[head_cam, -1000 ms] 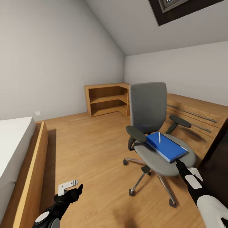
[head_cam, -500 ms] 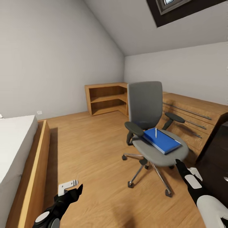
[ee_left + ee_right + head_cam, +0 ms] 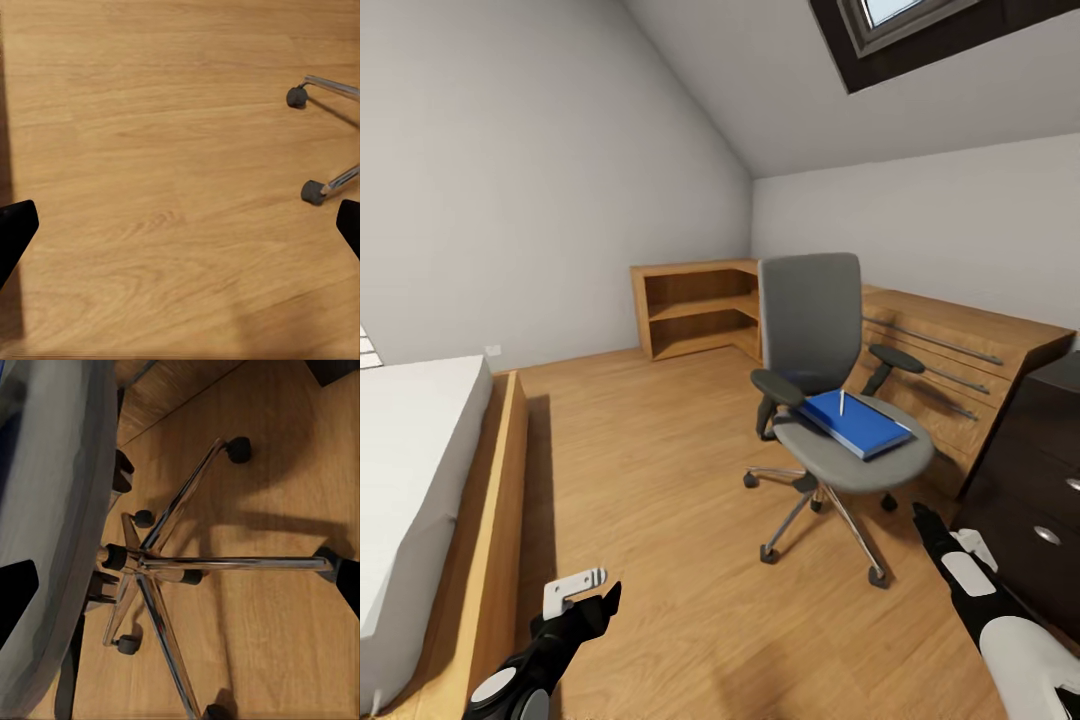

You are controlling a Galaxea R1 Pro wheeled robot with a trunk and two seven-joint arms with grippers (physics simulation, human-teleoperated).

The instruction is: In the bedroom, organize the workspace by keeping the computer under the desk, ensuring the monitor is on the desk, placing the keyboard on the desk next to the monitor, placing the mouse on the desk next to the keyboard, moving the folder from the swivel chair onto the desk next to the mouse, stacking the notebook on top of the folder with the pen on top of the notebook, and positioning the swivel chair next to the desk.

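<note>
The grey swivel chair (image 3: 815,310) stands on the wood floor at centre right, and its chrome star base (image 3: 161,561) fills the right wrist view. The blue folder (image 3: 860,425) lies flat on the seat with the pale pen (image 3: 842,402) on top of it. The desk's black drawer unit (image 3: 1028,480) with a silver knob is at the right edge. My left gripper (image 3: 588,596) (image 3: 180,232) hangs open over bare floor, left of the chair. My right gripper (image 3: 940,530) (image 3: 180,589) is open and low beside the chair base. The notebook, monitor, keyboard, mouse and computer are out of view.
A white bed (image 3: 405,470) in a wooden frame (image 3: 495,520) runs along the left. A low light-wood shelf unit (image 3: 695,310) fills the far corner and continues as a cabinet (image 3: 970,350) behind the chair. Open floor lies between bed and chair.
The whole view has shifted: the chair now looks smaller and further left, more of the bed shows, and the black drawer unit has come into view at right. Both grippers hold the same pose.
</note>
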